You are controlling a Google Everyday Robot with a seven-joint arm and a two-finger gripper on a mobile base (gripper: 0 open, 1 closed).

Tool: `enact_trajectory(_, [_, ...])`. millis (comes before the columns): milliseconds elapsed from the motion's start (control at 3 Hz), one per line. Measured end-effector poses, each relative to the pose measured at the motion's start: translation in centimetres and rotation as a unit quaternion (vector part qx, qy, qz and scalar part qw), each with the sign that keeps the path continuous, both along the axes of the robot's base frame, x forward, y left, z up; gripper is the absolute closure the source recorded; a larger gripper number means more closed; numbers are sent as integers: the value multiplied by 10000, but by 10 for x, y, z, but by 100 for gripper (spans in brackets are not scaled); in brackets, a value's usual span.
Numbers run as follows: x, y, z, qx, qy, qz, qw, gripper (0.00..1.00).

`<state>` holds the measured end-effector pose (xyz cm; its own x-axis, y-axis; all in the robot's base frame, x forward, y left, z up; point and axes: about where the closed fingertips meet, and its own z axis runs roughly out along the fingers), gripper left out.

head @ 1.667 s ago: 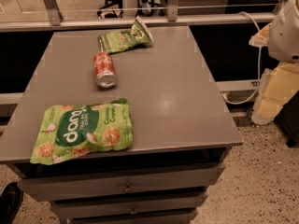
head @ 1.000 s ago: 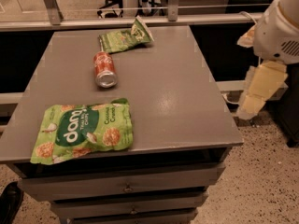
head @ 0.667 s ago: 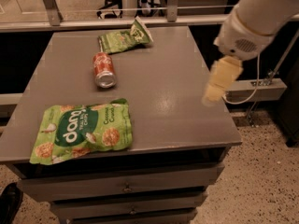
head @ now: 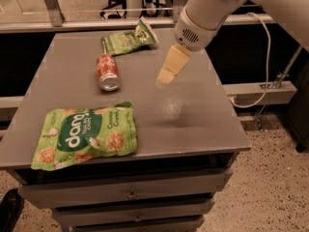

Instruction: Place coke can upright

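The coke can (head: 107, 72) lies on its side on the grey tabletop (head: 193, 110), left of the middle, its silver end facing the front. My gripper (head: 166, 78) hangs from the white arm above the middle of the table, to the right of the can and apart from it. It holds nothing that I can see.
A large green snack bag (head: 86, 140) lies at the front left. A smaller green bag (head: 129, 39) lies at the back, just behind the can. Drawers (head: 130, 195) sit under the table. A white cable (head: 264, 62) runs at the right.
The arm has swung in from the right side to above the middle of the table, toward the can. The can and bags have not moved.
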<state>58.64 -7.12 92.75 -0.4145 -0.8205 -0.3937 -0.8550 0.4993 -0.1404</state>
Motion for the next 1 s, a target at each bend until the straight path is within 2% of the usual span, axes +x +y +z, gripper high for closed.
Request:
enact_trajectory(667, [5,6,-2,-105,9,-100,9999,0])
enact_trajectory(1000, [35,36,-14,-29,-17,-377,9993,0])
